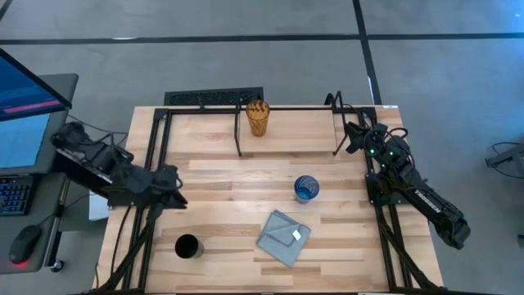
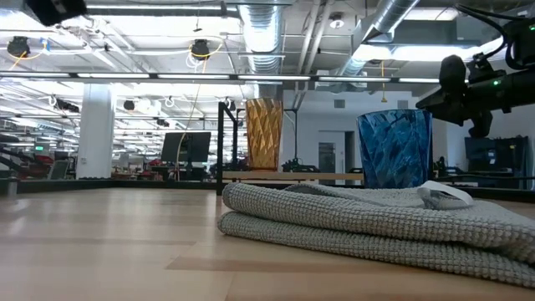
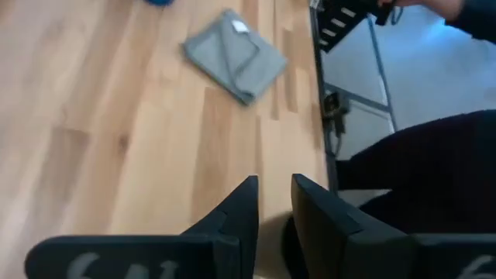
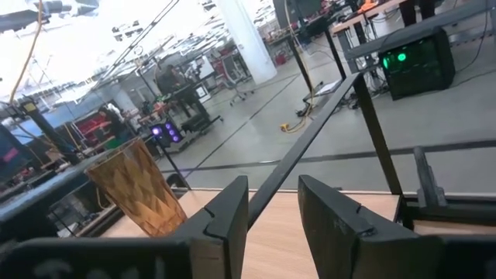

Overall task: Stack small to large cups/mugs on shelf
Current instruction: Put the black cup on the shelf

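The amber tumbler stands upright on the shelf, a light board with black posts at the table's far edge. The blue cup stands on the table nearer the middle. The black cup stands near the table's near-left corner. My left gripper hovers nearly closed at the left side, just beyond the black cup. My right gripper is open, raised by the shelf's right post, pointing toward the tumbler.
A folded grey cloth lies in front of the blue cup, near the table's near edge. The shelf's black rail crosses just ahead of my right fingers. A monitor and keyboard sit left of the table.
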